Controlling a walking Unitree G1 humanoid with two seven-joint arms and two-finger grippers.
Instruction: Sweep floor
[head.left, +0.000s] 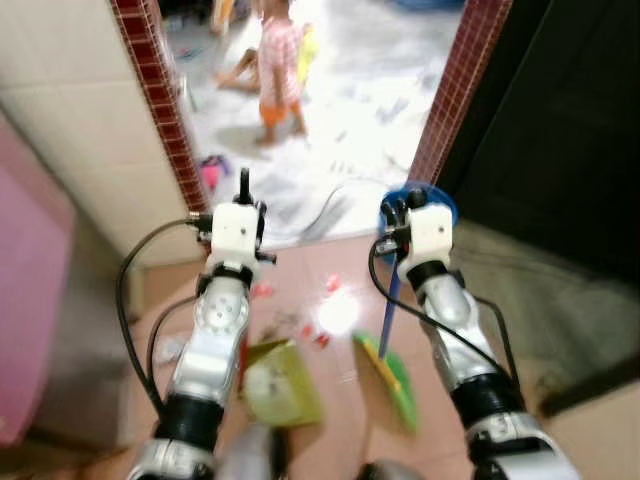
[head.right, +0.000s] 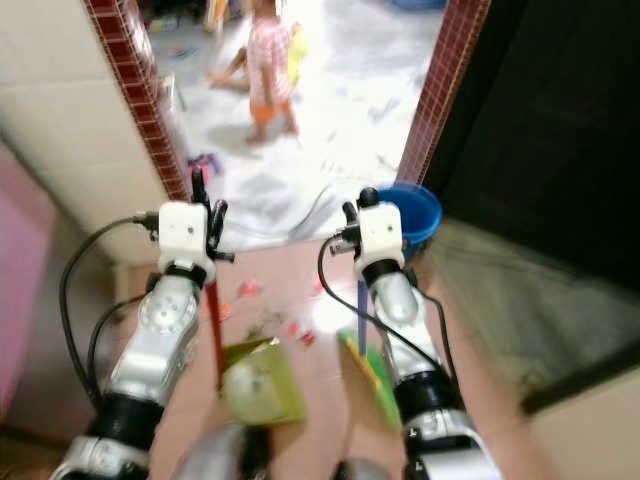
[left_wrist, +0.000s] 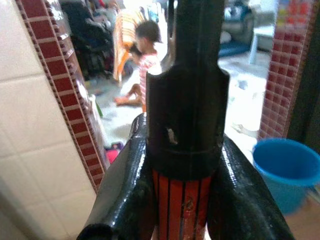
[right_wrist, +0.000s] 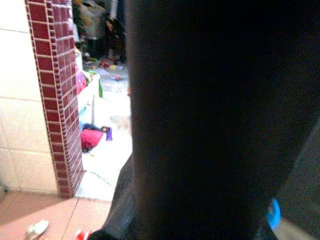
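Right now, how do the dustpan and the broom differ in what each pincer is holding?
The left pincer is shut on the dustpan handle, red with black stripes and a black cap; the right pincer holds the broom handle, which is blue. The dustpan is a yellow-green scoop; the broom head is green bristle. Both rest on the pink tile floor amid the scraps.

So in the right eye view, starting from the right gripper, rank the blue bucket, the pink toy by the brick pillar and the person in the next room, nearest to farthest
1. Blue bucket: just beyond the right gripper, at the doorway's right side.
2. Pink toy: across the doorway to the left, beside the left brick pillar.
3. Person: farthest, standing well inside the next room.
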